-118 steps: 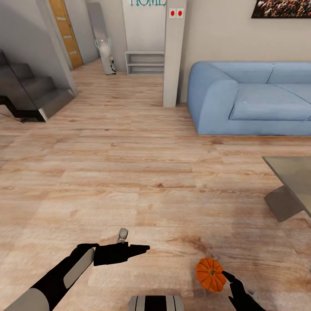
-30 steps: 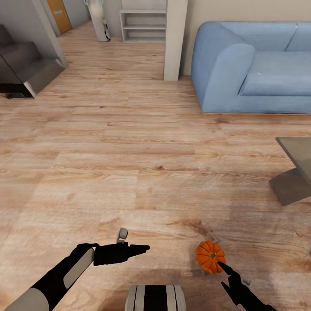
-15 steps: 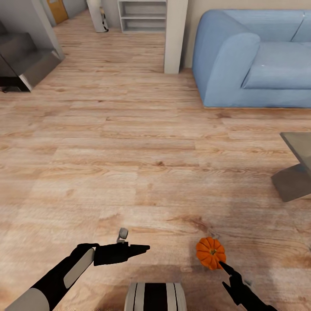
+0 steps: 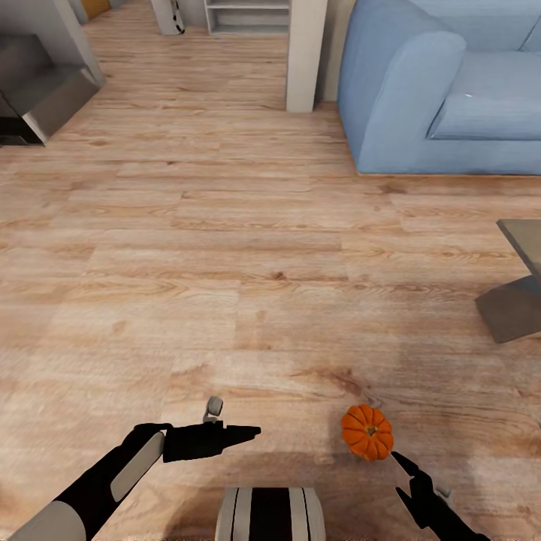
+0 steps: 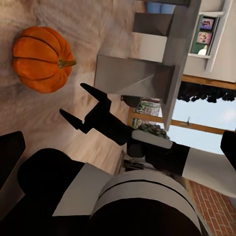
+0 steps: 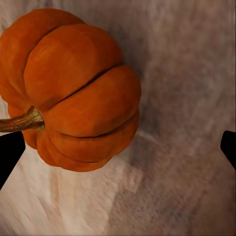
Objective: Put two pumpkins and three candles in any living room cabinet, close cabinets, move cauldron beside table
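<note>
Head view: pumpkin (image 4: pixel 367 432) sits on the floor (image 4: pixel 225 248) at lower right, ungrasped. Right gripper (image 4: pixel 402 481) is spread wide just below it; left gripper (image 4: pixel 252 432) state cannot be determined. Stowing remains.

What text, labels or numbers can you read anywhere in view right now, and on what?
None can be read.
Framed pictures on a white shelf, seen from the left wrist: too small and blurred to show any words.
The pumpkin, sofa and floor carry no markings.
</note>
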